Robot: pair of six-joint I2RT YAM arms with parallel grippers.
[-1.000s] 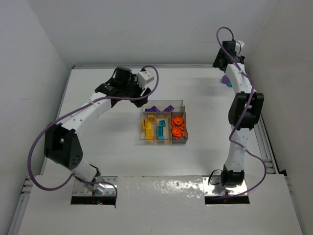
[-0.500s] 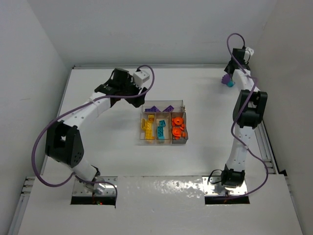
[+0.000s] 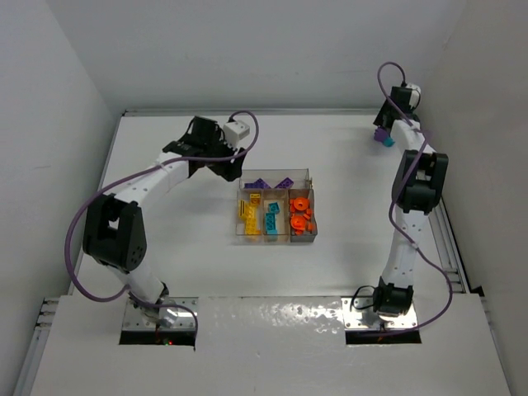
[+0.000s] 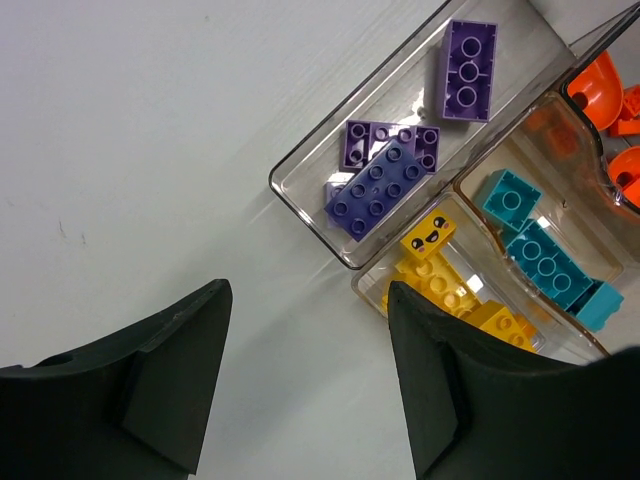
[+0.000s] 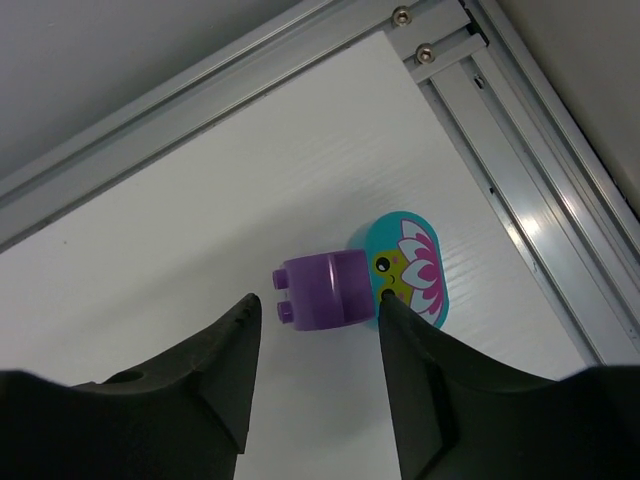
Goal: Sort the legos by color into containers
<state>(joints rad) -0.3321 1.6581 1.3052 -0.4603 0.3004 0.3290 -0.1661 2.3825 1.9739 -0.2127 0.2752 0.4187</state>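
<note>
You are looking down on a white tabletop (image 3: pixel 181 239) with a clear tray (image 3: pixel 277 243) near its middle. The tray's wide section holds purple legos (image 4: pixel 385 190). Its three narrow sections hold yellow legos (image 4: pixel 432 236), teal legos (image 4: pixel 540 262) and orange legos (image 3: pixel 301 211), one colour in each.

Two pieces lie outside the tray: a purple brick (image 5: pixel 322 290) and a teal piece (image 5: pixel 408 262) printed with a flower face. They touch each other, well apart from the tray, beyond it and off to its right.

Your right end effector (image 5: pixel 316 300) hangs over that pair with its fingers spread, holding nothing. In the right wrist view the purple brick sits in the gap between the two fingers. Its studs point sideways toward the finger on the picture's left. The teal piece presses against the brick's opposite side and is partly hidden behind the other finger.

Your left end effector (image 4: pixel 305 300) is at the tray's far left corner, just beside the wide section. Its fingers are also apart and empty. That makes the right arm by far the nearer one to the loose pair.

A straight descent looks likely to bracket the purple brick. The finger on the teal side may land on the teal piece, though, so consider nudging toward the studs first
</note>
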